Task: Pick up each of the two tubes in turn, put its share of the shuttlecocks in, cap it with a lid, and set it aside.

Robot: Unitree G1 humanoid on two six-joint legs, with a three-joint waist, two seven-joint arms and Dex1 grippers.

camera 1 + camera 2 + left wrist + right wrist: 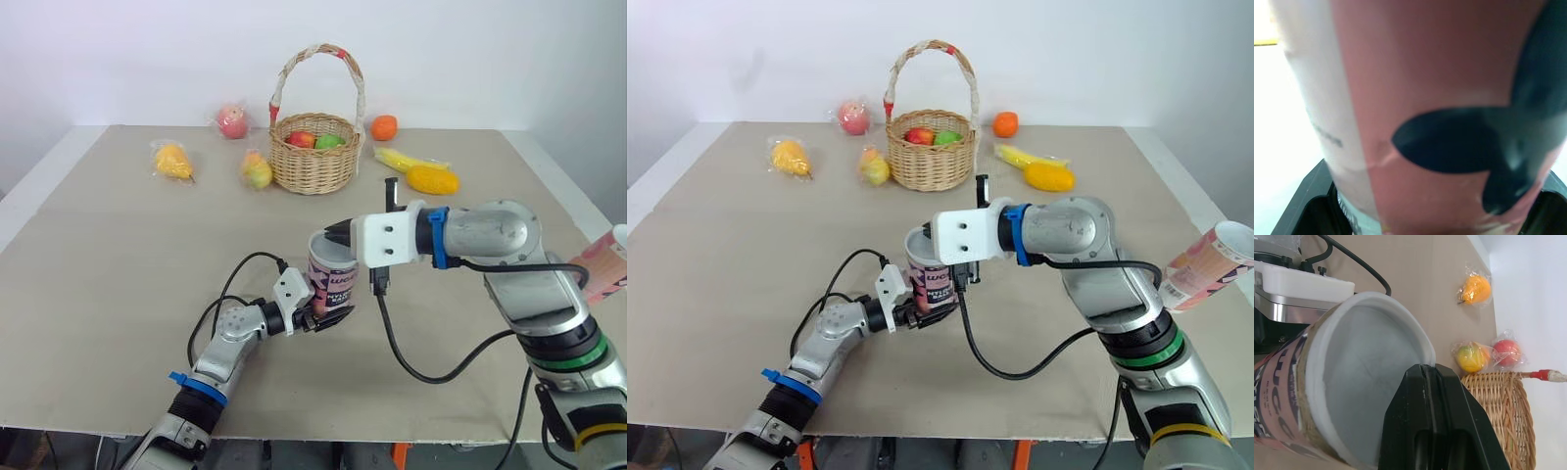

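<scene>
Tube: the pink-and-white tube (331, 269) stands upright with a pale lid on its top, over the near middle of the worktop (108, 264); I cannot tell whether its base touches the surface.
Left tool: the left tool (326, 315) is clamped on the tube's lower part, one finger on each side.
Right tool: the right tool (336, 234) reaches in from the right, its two black fingers pressed together at the tube's rim, tips just over the mouth; the tube's pale lid shows behind them in the right wrist view.
Second tube: a second tube (1207, 262) lies tilted at the worktop's right edge, open end pointing up and outward, well apart from the first.
Basket: a wicker basket (313, 164) with a tall handle sits at the far middle, holding red and green fruit.
Around the basket: a bagged red fruit (232, 121), a bagged yellow pear (172, 161) and another bagged fruit (257, 171) to its left; an orange (383, 127) and a yellow mango (432, 180) to its right.
</scene>
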